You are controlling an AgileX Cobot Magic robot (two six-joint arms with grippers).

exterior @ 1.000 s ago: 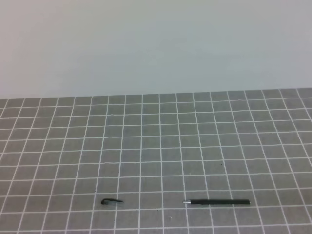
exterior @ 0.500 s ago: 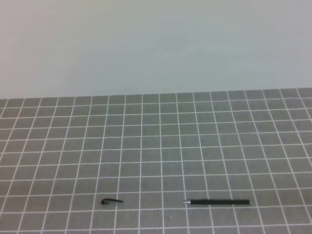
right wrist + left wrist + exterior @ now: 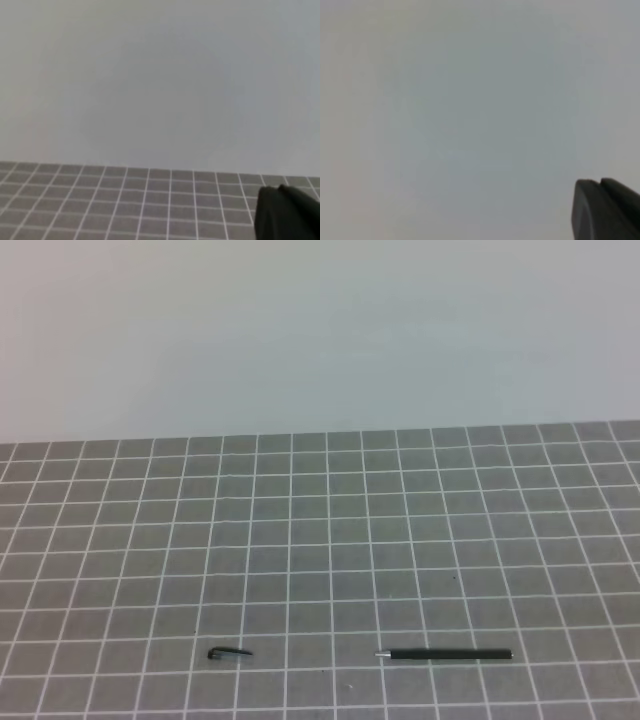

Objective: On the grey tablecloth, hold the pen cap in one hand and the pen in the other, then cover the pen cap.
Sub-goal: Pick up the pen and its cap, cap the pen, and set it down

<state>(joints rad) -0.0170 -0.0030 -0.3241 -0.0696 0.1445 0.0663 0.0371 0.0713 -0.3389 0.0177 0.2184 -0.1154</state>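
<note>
One pen [image 3: 446,654], one pen cap [image 3: 227,653], grey tablecloth [image 3: 330,540], both claws closed, empty

Grey tablecloth [image 3: 125,200] with white grid below pale wall, dark right pincer [image 3: 282,212] closed, lower right corner

Both wrist views are showing only a dark corner of the left gripper [image 3: 605,210] and right gripper [image 3: 285,212], cut off at frame edges. The tiny short black clipped pen cap [image 3: 228,653] is blurring; clip detail unreadable.
</note>
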